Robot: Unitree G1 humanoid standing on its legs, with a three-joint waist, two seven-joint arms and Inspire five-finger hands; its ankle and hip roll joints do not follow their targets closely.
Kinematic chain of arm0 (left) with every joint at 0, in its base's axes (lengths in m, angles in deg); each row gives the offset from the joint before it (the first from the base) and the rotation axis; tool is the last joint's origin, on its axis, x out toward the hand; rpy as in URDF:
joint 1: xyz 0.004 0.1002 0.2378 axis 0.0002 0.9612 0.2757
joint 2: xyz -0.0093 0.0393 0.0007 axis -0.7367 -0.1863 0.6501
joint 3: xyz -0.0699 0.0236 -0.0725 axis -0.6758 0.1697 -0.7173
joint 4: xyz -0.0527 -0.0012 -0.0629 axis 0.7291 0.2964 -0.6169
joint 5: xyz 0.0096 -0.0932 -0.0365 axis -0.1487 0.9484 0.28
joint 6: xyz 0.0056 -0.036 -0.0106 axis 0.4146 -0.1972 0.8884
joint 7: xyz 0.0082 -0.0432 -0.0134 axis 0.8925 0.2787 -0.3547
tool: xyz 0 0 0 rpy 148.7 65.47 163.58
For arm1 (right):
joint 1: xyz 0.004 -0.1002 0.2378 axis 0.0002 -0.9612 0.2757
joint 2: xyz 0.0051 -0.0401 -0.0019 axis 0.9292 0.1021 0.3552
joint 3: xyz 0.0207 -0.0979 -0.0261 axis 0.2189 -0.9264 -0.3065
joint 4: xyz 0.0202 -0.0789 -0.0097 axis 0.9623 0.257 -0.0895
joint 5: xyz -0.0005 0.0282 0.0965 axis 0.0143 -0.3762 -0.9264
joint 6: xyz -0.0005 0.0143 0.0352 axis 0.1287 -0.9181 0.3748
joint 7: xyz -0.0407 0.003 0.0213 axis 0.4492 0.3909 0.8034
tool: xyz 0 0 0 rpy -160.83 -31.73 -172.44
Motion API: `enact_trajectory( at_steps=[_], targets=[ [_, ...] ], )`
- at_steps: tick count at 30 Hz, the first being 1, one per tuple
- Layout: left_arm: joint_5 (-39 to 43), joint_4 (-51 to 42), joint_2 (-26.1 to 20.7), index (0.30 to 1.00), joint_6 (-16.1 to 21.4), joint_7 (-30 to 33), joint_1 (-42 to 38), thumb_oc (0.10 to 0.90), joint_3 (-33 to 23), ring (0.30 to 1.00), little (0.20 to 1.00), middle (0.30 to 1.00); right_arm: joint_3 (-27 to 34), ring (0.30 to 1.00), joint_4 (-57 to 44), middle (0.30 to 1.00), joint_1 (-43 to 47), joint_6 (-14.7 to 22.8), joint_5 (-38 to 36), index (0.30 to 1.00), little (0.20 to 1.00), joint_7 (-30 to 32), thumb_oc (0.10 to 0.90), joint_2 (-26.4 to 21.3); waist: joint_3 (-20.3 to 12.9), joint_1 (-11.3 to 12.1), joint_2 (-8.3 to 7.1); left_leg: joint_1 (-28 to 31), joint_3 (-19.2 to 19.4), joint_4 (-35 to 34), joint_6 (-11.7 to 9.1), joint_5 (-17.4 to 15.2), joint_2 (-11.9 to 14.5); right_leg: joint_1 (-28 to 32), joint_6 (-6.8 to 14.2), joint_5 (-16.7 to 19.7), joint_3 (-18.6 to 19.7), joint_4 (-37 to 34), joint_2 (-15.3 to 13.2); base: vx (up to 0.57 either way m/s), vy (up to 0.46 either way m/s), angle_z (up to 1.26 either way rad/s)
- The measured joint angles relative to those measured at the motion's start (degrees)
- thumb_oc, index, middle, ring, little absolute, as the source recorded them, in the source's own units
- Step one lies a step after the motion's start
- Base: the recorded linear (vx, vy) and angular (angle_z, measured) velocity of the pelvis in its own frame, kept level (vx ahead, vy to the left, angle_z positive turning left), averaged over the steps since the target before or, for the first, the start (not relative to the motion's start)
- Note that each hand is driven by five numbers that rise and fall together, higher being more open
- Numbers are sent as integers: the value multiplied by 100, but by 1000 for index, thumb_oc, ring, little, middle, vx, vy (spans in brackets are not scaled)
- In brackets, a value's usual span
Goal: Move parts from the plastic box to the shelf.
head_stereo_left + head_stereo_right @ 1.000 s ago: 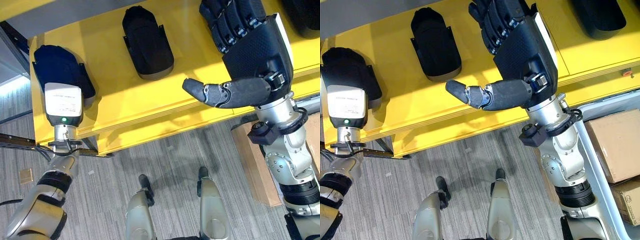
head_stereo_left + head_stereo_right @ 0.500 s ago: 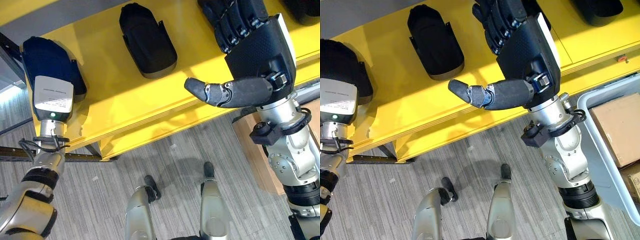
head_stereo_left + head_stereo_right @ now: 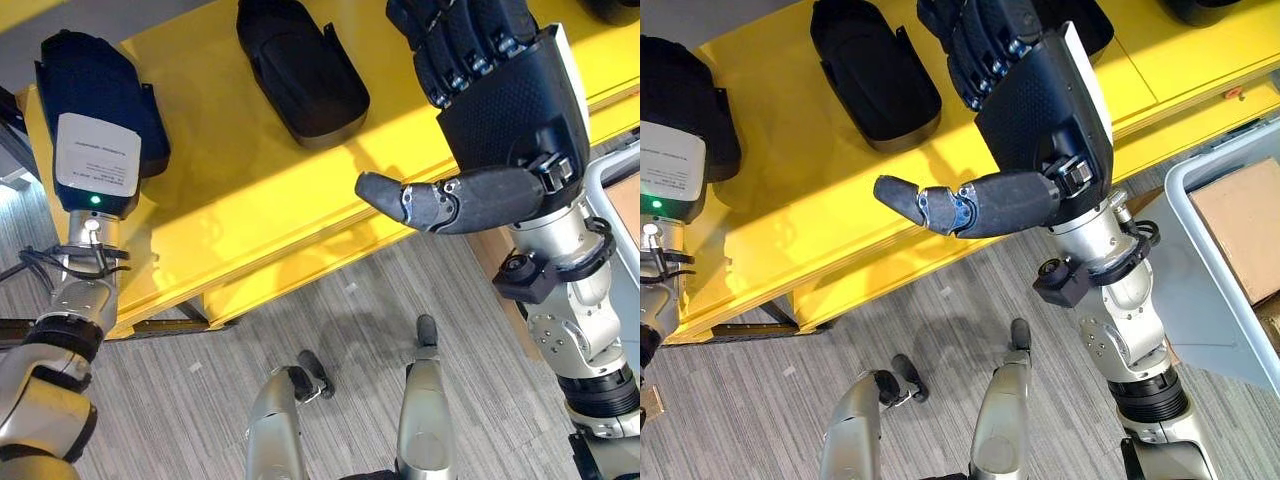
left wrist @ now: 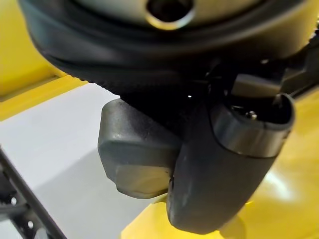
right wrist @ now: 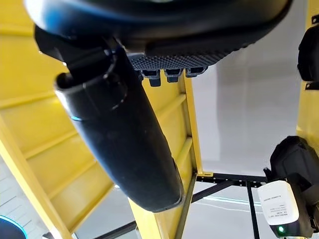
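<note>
Right hand hovering over the yellow shelf, fingers open and extended, thumb sticking out sideways toward the robot's left, gripping nothing, touching nothing visible. Left hand lying on the shelf's left end over a black part, white-labelled back facing up; fingers hidden under or against that part, so impossible to tell whether clamping or releasing. In the left wrist view, thumb pressing close beside a dark rounded piece, contact likely but not certain. Second black part sitting on the shelf between the two hands, apart from both. Pale plastic box showing at the right with a brown carton in it. Risks, judging from here: left part sitting near the shelf's end, so possibly sliding off if dragged during withdrawal; outstretched right thumb possibly clipping the middle part on any sweep left; right arm possibly bumping the box rim when reaching back.
</note>
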Motion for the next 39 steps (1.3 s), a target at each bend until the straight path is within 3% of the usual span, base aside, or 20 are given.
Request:
enact_trajectory(
  at_steps=[3, 11, 15, 34, 35, 36, 37, 38, 39],
  targets=[
    [151, -89, 114, 300, -67, 34, 93, 400, -104, 300, 300, 300, 1, 1000, 0, 1000, 1, 58, 0, 1000, 1000, 11, 900, -7, 0, -6, 0, 1, -83, -48, -83, 52, 11, -44, 118, -95, -68, 159, 42, 24, -54, 8],
    [634, -477, 602, 300, -110, 126, 612, 400, -664, 300, 300, 300, 29, 1000, -1, 1000, -59, 52, 0, 1000, 1000, 0, 900, -11, -2, 7, -2, 208, -239, -249, -243, 195, 79, 45, 82, -296, -198, 458, 154, 30, -63, 5],
    [569, -725, 747, 300, -112, 116, 744, 400, -726, 300, 300, 300, 57, 1000, -1, 1000, -134, 52, 2, 1000, 1000, -1, 900, -13, -4, 149, -3, 276, -264, -354, -296, 292, 85, 53, 98, -319, -206, 498, 183, -4, -61, 3],
    [173, -836, 751, 300, -58, 78, 877, 400, -730, 300, 300, 300, 74, 1000, -1, 1000, -166, 52, 1, 1000, 1000, -34, 900, -12, -9, 174, 5, 285, -328, -583, -352, 514, 58, 39, 109, -318, -260, 498, 207, -5, -10, 2],
    [172, -836, 752, 440, -58, 78, 883, 500, -730, 440, 440, 440, 74, 1000, -1, 1000, -165, 51, 1, 1000, 1000, -33, 900, -12, -9, 177, 5, 285, -335, -589, -359, 520, 60, 38, 110, -318, -264, 499, 210, 0, 0, 0],
    [173, -836, 753, 500, -58, 78, 885, 543, -730, 500, 500, 500, 74, 1000, -1, 1000, -165, 51, 1, 1000, 1000, -33, 900, -13, -9, 177, 5, 285, -338, -595, -362, 528, 60, 38, 111, -317, -267, 499, 212, 0, 0, 0],
    [173, -836, 755, 435, -58, 78, 886, 496, -730, 435, 435, 435, 74, 1000, -1, 1000, -165, 51, 2, 1000, 1000, -33, 900, -13, -10, 176, 6, 285, -338, -603, -363, 533, 59, 37, 112, -317, -267, 498, 212, 0, 0, 0],
    [173, -835, 762, 456, -58, 78, 889, 512, -730, 456, 456, 456, 74, 1000, -1, 1000, -165, 51, 3, 1000, 1000, -32, 900, -13, -11, 176, 8, 285, -338, -603, -363, 534, 59, 36, 112, -317, -267, 499, 211, 0, 0, 0],
    [185, -835, 769, 585, -58, 78, 891, 604, -730, 585, 585, 585, 74, 1000, -1, 1000, -166, 51, 3, 1000, 1000, -32, 900, -13, -11, 176, 9, 285, -338, -601, -362, 534, 58, 37, 112, -316, -267, 500, 212, 0, 0, 0]
  ],
)
